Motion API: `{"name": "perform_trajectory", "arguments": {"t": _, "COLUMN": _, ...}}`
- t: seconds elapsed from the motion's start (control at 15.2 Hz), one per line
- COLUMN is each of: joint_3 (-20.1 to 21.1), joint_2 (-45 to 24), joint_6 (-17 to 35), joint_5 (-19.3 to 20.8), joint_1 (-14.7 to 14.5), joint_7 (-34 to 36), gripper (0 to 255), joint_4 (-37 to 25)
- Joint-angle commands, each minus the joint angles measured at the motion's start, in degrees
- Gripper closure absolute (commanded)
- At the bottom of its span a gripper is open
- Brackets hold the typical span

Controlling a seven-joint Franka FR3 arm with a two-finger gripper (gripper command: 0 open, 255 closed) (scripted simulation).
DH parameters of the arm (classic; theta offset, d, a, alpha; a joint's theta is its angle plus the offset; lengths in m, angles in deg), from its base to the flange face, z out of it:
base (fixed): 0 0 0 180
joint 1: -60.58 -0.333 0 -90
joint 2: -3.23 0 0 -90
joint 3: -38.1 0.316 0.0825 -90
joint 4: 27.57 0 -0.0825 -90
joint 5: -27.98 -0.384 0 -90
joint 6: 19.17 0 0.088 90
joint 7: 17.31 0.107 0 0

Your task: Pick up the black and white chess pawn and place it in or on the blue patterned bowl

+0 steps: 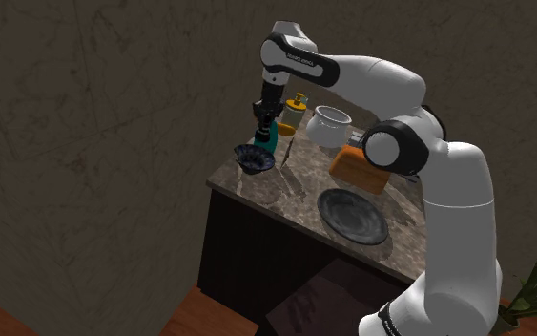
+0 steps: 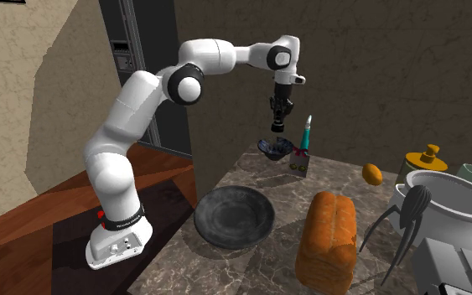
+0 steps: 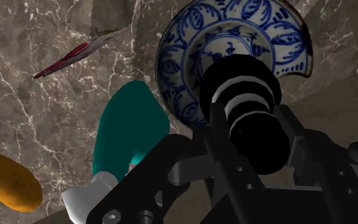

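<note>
The black pawn with white bands (image 3: 247,105) is clasped between my black fingers (image 3: 217,130). My gripper (image 3: 252,130) is shut on it and hangs a little above the blue patterned bowl (image 3: 184,57). In the shoulder view the gripper (image 1: 259,127) points down over the bowl (image 1: 254,159) at the counter's far left corner. From the second exterior view the gripper (image 2: 277,124) is a short way above the bowl (image 2: 274,149). The pawn's base points down toward the bowl.
A teal bottle (image 1: 269,139) stands right beside the bowl, close to my fingers. A thin card with red on it stands near it. On the marble counter are a dark plate (image 2: 234,216), a bread loaf (image 2: 328,243), an orange (image 2: 372,173), a white pot (image 2: 448,205) and a yellow jar (image 1: 298,110).
</note>
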Motion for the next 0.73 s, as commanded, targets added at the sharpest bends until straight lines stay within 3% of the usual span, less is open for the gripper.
{"name": "perform_trajectory", "arguments": {"t": 0.0, "joint_3": 0.2, "joint_2": -2.2, "joint_6": -0.8, "joint_5": -0.2, "joint_1": -0.1, "joint_7": 0.4, "gripper": 255, "joint_4": -3.1}}
{"name": "perform_trajectory", "arguments": {"t": 0.66, "joint_3": 0.2, "joint_2": -0.7, "joint_6": 7.9, "joint_5": -0.1, "joint_1": -0.7, "joint_7": 0.3, "gripper": 255, "joint_4": 7.2}}
